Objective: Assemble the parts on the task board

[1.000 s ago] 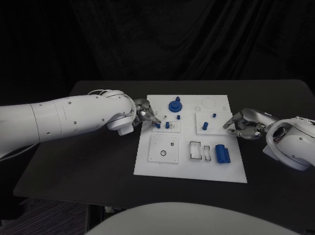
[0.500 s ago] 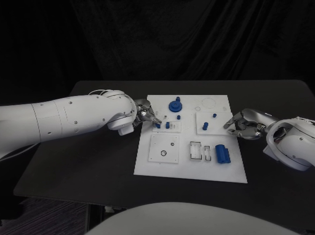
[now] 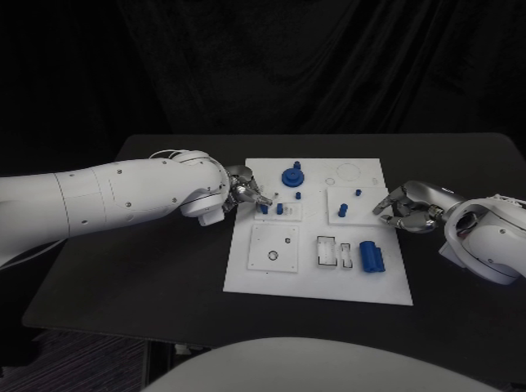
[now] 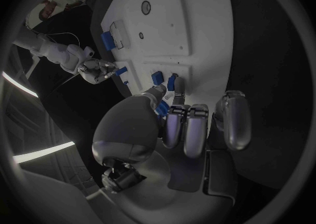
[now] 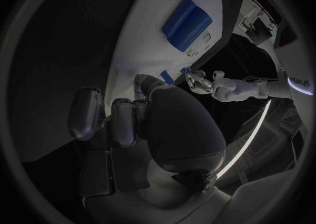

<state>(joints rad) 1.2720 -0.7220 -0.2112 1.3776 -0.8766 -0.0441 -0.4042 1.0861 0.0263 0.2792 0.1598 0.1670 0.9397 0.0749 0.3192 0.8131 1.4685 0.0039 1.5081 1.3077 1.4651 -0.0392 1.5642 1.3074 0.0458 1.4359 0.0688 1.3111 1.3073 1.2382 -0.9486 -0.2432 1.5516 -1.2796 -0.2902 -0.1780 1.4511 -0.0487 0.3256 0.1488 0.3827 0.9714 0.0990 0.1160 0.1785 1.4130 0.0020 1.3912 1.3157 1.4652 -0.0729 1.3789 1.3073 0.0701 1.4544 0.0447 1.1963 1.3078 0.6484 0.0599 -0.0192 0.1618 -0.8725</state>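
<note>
The white task board (image 3: pixel 314 282) lies mid-table. My left hand (image 3: pixel 242 193) hovers at the board's left edge, fingers curled. In the left wrist view this left hand (image 4: pixel 181 126) holds nothing between thumb and fingers, just short of two blue pegs (image 4: pixel 157 78) standing in a small plate. Those blue pegs (image 3: pixel 271 209) sit right beside the fingertips. My right hand (image 3: pixel 407 209) rests at the board's right edge with fingers curled in and nothing seen in them; the right hand (image 5: pixel 128 121) stays off the board (image 5: pixel 148 45).
A large blue knob (image 3: pixel 292 175) stands at the board's far side, with small pegs (image 3: pixel 343 210) on the right plate. Two blue cylinders (image 3: pixel 370 256) lie near the right front, close to my right hand. Open slots (image 3: pixel 327 251) lie beside them. Black table (image 3: pixel 145 269) surrounds the board.
</note>
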